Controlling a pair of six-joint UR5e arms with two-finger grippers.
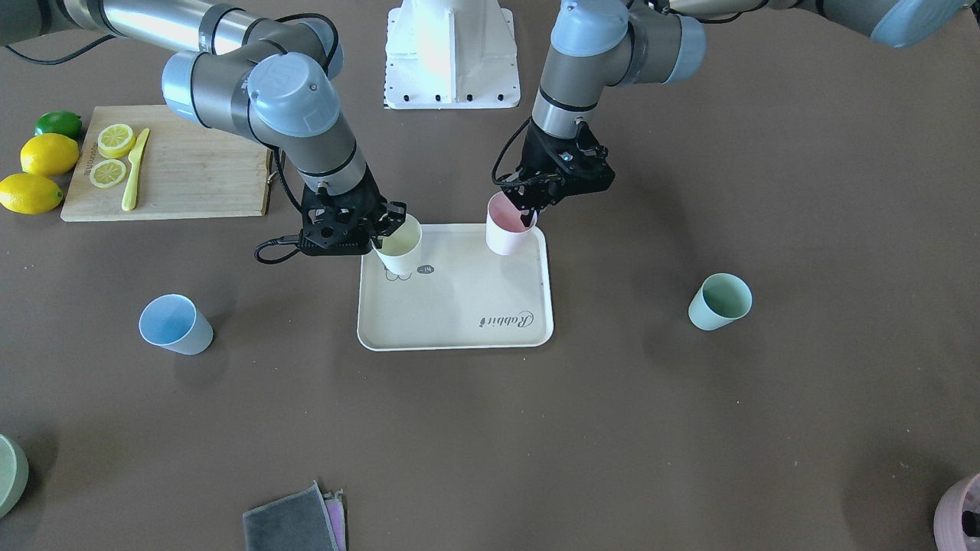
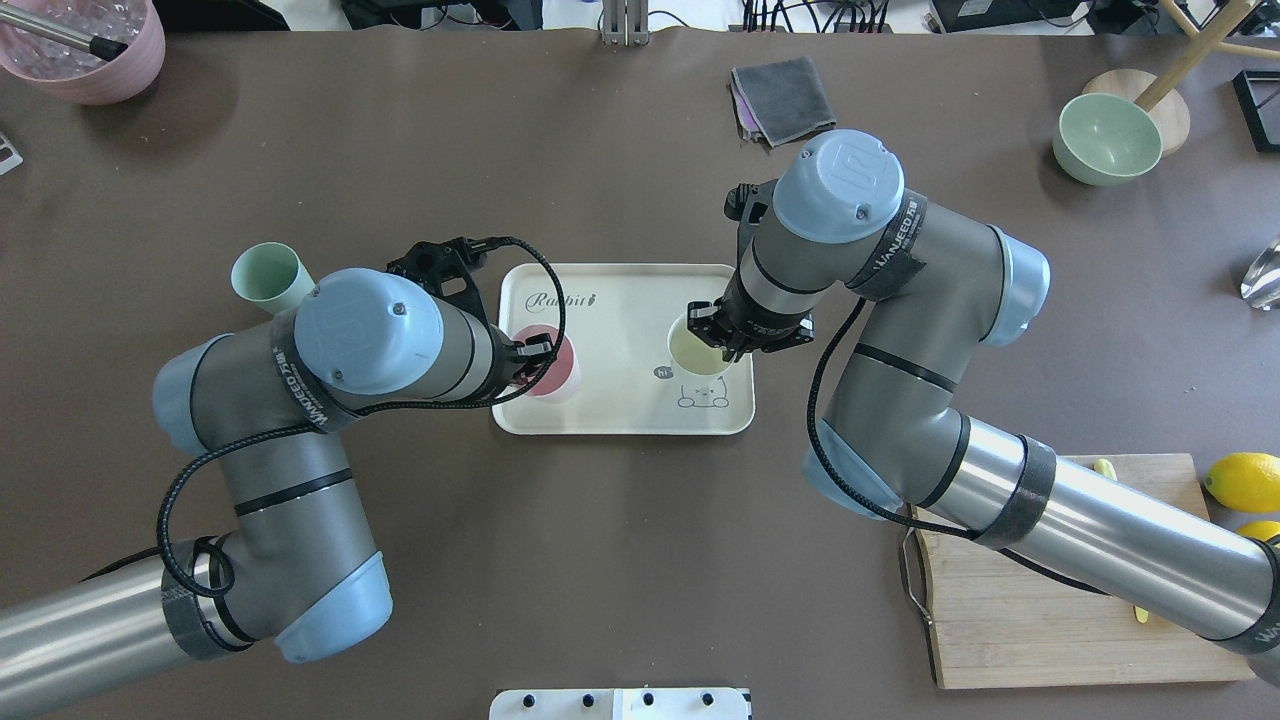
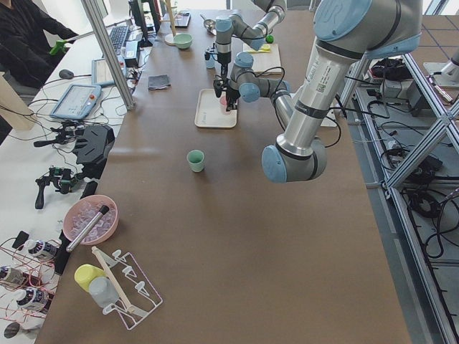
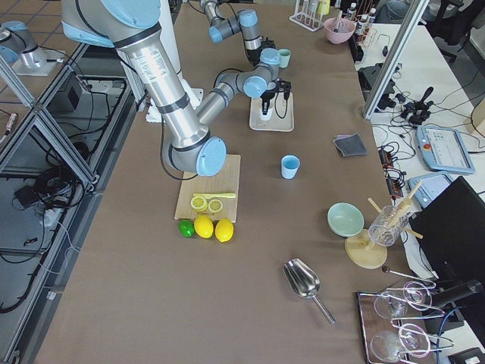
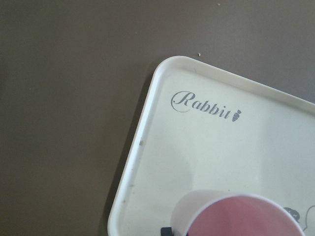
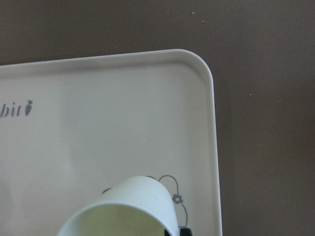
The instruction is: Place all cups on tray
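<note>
The cream tray [image 1: 459, 298] with the "Rabbit" script lies at the table's middle. My left gripper [image 1: 528, 213] is shut on the rim of the pink cup [image 1: 505, 229], which is upright at the tray's near corner on my left [image 2: 555, 368]. My right gripper [image 1: 385, 229] is shut on the rim of the yellow cup [image 1: 401, 246], which is tilted over the tray's near corner on my right [image 2: 690, 350]. Whether either cup touches the tray I cannot tell. The mint green cup [image 1: 720, 301] stands on the table to my left. The light blue cup [image 1: 174, 324] stands on the table to my right.
A wooden cutting board [image 1: 191, 172] with lemon slices and a yellow knife lies near my right side, with lemons [image 1: 47, 155] and a lime beside it. A pale-green bowl [image 2: 1105, 138], a mauve pot [image 2: 85, 45] and a grey cloth [image 2: 785, 95] lie along the far edge.
</note>
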